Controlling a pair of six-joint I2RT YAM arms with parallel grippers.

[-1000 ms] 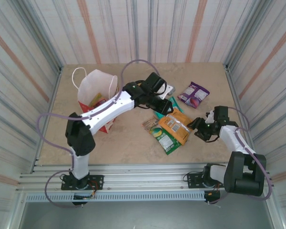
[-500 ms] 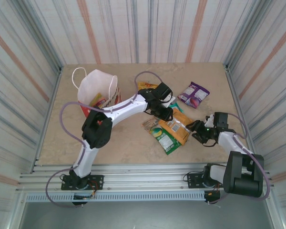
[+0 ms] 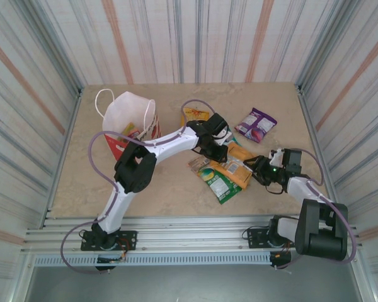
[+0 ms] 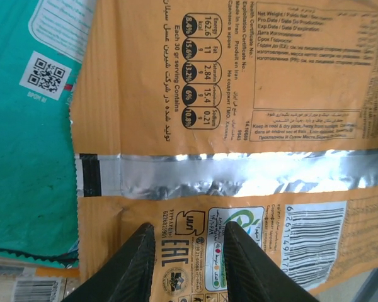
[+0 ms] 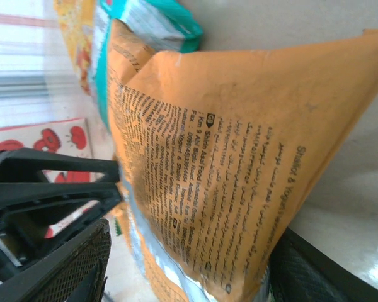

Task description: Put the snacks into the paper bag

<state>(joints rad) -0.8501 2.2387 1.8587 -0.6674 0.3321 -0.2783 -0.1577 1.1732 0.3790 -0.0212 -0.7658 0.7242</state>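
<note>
The orange packet (image 3: 232, 167) lies back side up in the middle of the table, among a teal packet (image 3: 229, 138), a green packet (image 3: 219, 185) and a small brown bar (image 3: 198, 164). My left gripper (image 3: 215, 141) hovers close over the orange packet (image 4: 239, 113), open (image 4: 188, 248), fingers apart above its printed back. The teal packet (image 4: 25, 126) lies beside it. My right gripper (image 3: 261, 168) is at the packet's right edge, open (image 5: 195, 251), with the puffed orange packet (image 5: 227, 145) between its wide fingers. The paper bag (image 3: 130, 119) stands at the back left, a red-yellow packet inside.
A purple packet (image 3: 256, 124) lies at the back right and an orange-yellow packet (image 3: 195, 114) behind my left wrist. Striped walls close in the table on three sides. Bare tabletop (image 3: 164, 189) lies in front of the bag.
My left gripper came down closer over the orange packet. My right gripper barely moved, staying at the packet's edge.
</note>
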